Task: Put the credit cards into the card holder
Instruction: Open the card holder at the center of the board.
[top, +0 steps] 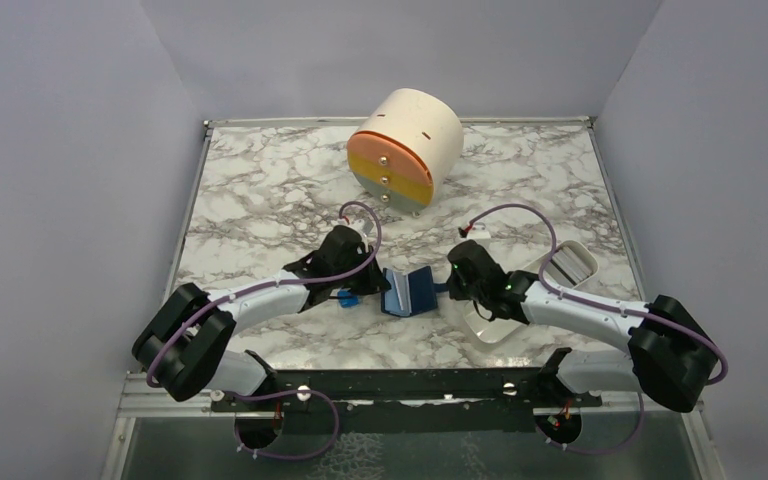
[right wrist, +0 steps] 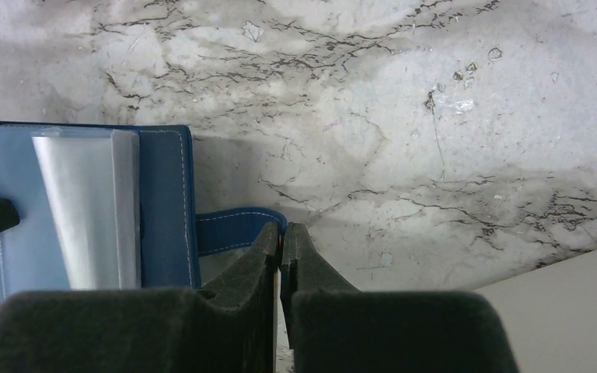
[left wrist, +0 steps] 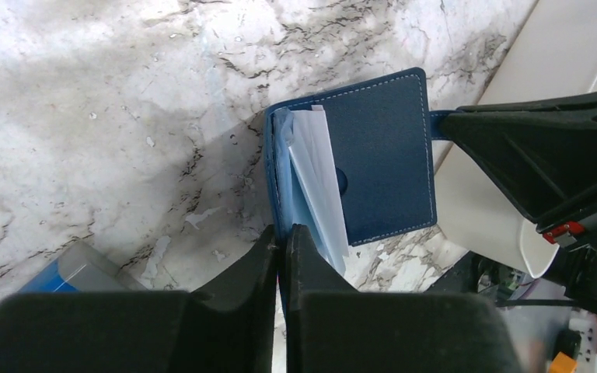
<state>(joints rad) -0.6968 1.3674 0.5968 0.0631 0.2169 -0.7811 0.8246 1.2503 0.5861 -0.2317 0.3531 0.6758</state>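
The navy card holder [top: 409, 292] stands half open on the marble between both grippers. My left gripper [left wrist: 282, 233] is shut on the edge of its left flap [left wrist: 274, 179]. The right gripper [right wrist: 282, 231] is shut on the end of the snap tab [right wrist: 233, 229], and it shows as black fingers [left wrist: 528, 155] in the left wrist view. A thin pale card [left wrist: 317, 175] stands in the fold against the blue-grey slotted inside [right wrist: 15, 210]. In the right wrist view it shows as a pale strip [right wrist: 85, 210]. I cannot tell whether it is a credit card or a clear sleeve.
A small bright blue block [top: 344, 297] lies just under the left gripper, also low left in its wrist view [left wrist: 54, 276]. A white oblong tray [top: 570, 262] sits right of the holder, partly under the right arm. A cream drum with coloured drawers [top: 405, 150] stands at the back.
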